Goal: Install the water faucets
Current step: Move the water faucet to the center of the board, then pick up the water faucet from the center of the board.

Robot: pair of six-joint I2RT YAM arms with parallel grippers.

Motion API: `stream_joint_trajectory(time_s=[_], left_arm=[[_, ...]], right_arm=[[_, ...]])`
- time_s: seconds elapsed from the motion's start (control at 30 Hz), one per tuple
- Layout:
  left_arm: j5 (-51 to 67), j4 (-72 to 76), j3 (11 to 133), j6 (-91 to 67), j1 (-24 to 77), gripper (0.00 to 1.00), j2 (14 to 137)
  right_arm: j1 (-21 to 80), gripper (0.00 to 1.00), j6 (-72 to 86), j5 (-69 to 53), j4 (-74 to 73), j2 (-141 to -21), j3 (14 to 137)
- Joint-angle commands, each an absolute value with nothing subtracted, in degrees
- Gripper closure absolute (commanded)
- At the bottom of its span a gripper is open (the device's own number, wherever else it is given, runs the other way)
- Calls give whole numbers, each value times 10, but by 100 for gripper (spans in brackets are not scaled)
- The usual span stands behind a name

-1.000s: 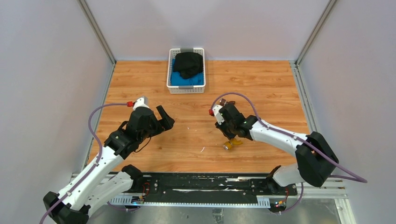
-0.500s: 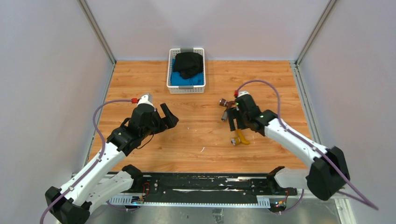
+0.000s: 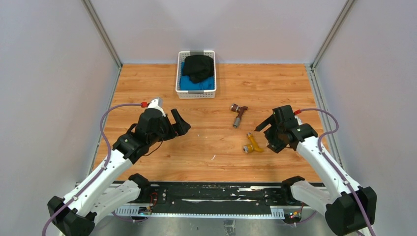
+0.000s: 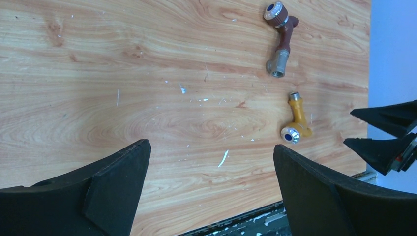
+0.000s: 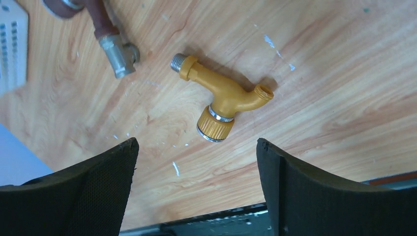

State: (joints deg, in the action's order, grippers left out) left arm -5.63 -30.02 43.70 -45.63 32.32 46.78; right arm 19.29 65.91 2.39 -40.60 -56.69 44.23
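Two water faucets lie on the wooden table. The brass-yellow faucet [image 3: 253, 145] [image 5: 223, 96] [image 4: 296, 123] rests on its side right of centre. The reddish-brown faucet [image 3: 239, 115] [image 4: 281, 39] [image 5: 108, 34], with a silvery end, lies just behind it. My right gripper [image 3: 264, 137] [image 5: 195, 142] hovers open just right of the yellow faucet and holds nothing. My left gripper [image 3: 181, 122] [image 4: 211, 147] stands open over bare wood at the left, well away from both faucets.
A white basket [image 3: 196, 93] with black and blue cloth sits at the back centre. A black rail [image 3: 216, 191] runs along the near table edge. Grey walls and metal posts close in the left, right and back sides.
My right gripper opened and let go of the yellow faucet, which now lies on the table. The right arm swung away to the right. The left arm barely shifted.
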Motion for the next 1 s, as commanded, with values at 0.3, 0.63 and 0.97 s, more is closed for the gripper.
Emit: stream_joint_trajectory(time_s=[0.3, 0.63, 0.97], left_arm=[[-31, -284, 441, -436, 321, 0, 477], [-23, -276, 440, -438, 322, 0, 484], [-15, -276, 443, -438, 321, 0, 490]], right_arm=[[160, 19, 836, -54, -397, -627, 380], [167, 36, 778, -86, -298, -744, 380], [175, 60, 764, -69, -278, -787, 371]])
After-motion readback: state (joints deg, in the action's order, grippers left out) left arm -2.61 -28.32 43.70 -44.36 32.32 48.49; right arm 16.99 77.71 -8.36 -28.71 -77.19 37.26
